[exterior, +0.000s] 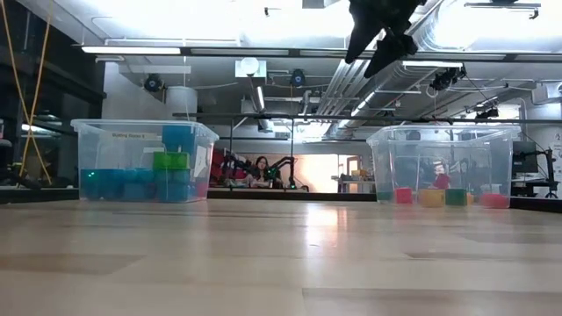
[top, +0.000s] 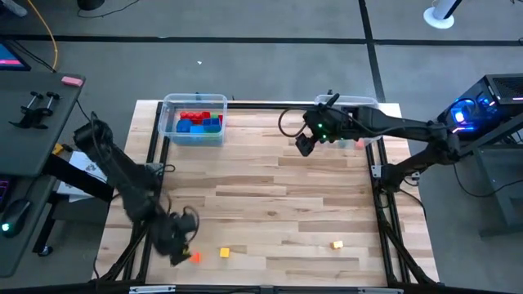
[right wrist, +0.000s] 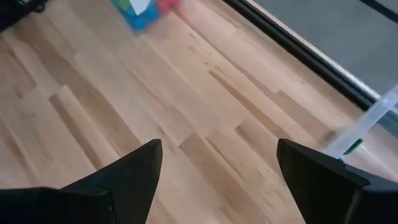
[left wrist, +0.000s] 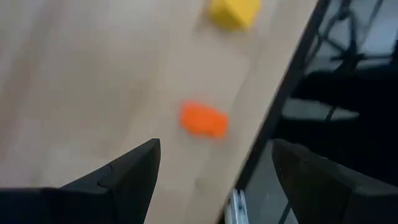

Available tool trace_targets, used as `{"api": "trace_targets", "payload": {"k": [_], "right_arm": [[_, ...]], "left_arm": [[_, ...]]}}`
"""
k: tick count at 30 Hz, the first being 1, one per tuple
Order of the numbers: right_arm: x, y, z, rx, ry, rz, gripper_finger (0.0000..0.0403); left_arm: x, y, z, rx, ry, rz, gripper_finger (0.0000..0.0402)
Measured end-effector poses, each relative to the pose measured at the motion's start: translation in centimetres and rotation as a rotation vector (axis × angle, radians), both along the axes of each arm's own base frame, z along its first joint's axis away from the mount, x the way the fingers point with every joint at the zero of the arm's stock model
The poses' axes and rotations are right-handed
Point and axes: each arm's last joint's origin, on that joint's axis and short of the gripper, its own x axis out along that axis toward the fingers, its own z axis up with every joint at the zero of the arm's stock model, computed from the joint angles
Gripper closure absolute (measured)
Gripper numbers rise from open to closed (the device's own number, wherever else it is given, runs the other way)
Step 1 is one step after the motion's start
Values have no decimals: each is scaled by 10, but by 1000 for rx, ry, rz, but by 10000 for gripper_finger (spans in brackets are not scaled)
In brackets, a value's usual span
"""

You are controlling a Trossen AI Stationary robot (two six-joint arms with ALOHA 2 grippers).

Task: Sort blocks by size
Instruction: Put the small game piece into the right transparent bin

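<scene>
An orange block (top: 194,257) (left wrist: 204,119) lies on the table near its front left corner, with a yellow block (top: 225,253) (left wrist: 233,12) to its right. Another yellow block (top: 337,244) lies farther right. My left gripper (top: 181,247) (left wrist: 214,168) hovers open just beside the orange block and touches nothing. My right gripper (top: 304,145) (right wrist: 217,168) (exterior: 378,39) hangs open and empty high over the far part of the table, beside the right bin (top: 353,104). More blocks, blue, red and green, lie in the left bin (top: 194,118) (exterior: 145,162).
Two clear bins stand at the far edge; the right bin (exterior: 443,167) holds several small coloured cubes. The table's black frame rail (left wrist: 280,106) runs close past the orange block. Bare wood (top: 278,196) fills the middle of the table.
</scene>
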Motion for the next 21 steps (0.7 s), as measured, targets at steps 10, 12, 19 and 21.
{"api": "trace_targets", "payload": {"k": [10,12,19,21], "right_arm": [[-2,-20,-3,-37,32,-25,89],[-3,-24,-2,-46,37,-25,89],[-7,-36,-2,-55,50,-32,89],[-7,-38,-2,-51,53,-18,89]], "left_arm": [[20,-52,-17,31,434,471,108],[29,-56,-19,-10,458,590,108],[43,-61,-26,-75,471,836,108],[45,-60,-30,-66,499,846,108]]}}
